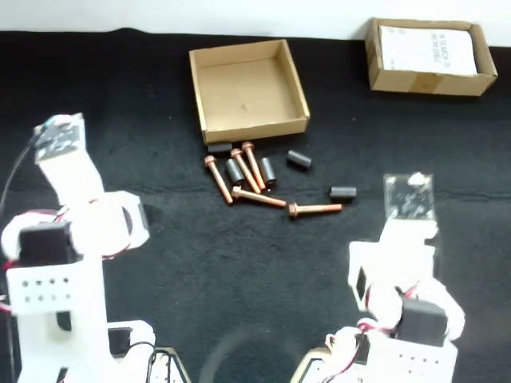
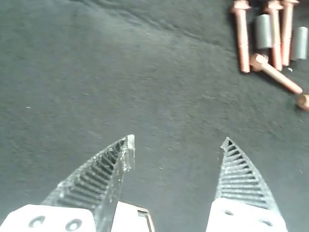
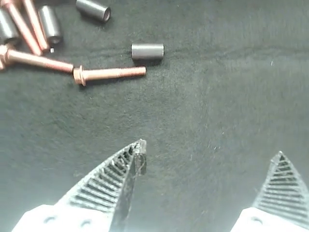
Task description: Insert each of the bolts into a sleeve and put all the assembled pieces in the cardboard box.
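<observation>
Several copper bolts point(image 1: 247, 179) lie loose on the black cloth just in front of the open cardboard box point(image 1: 204, 96), with dark sleeves point(image 1: 267, 169) among them. One bolt point(image 3: 108, 73) lies apart, and a single sleeve point(image 3: 147, 51) rests close beside its threaded end. My right gripper point(image 3: 210, 147) hovers open over bare cloth a short way from that bolt, holding nothing. My left gripper point(image 2: 177, 141) is open too and holds nothing, over bare cloth well to the left of the bolt cluster point(image 2: 270, 43). Nothing lies inside the cardboard box.
A second cardboard box point(image 1: 427, 78) with a white sheet inside stands at the back right. The left arm's white body point(image 1: 72, 231) and the right arm's base point(image 1: 399, 311) take up the front corners. Black cloth point(image 1: 239, 271) covers the table between them.
</observation>
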{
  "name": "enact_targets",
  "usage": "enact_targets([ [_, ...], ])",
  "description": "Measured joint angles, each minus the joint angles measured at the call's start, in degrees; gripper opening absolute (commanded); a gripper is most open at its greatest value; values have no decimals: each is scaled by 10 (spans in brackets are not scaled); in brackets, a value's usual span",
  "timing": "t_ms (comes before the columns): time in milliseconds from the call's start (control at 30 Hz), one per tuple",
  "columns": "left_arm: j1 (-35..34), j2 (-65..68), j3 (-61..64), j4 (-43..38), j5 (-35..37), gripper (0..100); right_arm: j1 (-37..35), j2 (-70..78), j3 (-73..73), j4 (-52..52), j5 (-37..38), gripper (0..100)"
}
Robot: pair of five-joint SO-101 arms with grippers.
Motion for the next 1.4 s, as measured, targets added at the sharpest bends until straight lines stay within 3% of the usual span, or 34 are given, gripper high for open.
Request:
enact_targets([
  [167, 40, 72, -5, 0, 25, 288, 1, 98, -83, 4, -102, 368],
  [367, 53, 178, -34, -15, 86, 288, 1, 156, -127, -4, -117, 368],
  [567, 55, 291, -37, -150, 93, 286, -33, 226, -142, -40, -47, 368],
  [733, 55, 370, -37, -279, 102, 287, -91, 309, -179, -47, 114, 368],
  [833, 55, 416, -37, -328, 151, 287, -100, 358, -207, -58, 198, 368],
  [1100, 48, 494, -37, -375, 298, 285, -104, 416, -247, -116, 224, 368],
  [1233, 35, 526, -38, -389, 318, 284, -113, 445, -228, -135, 243, 368],
  [1400, 35, 556, -39, -427, 322, 284, -123, 554, -236, -138, 338, 368],
])
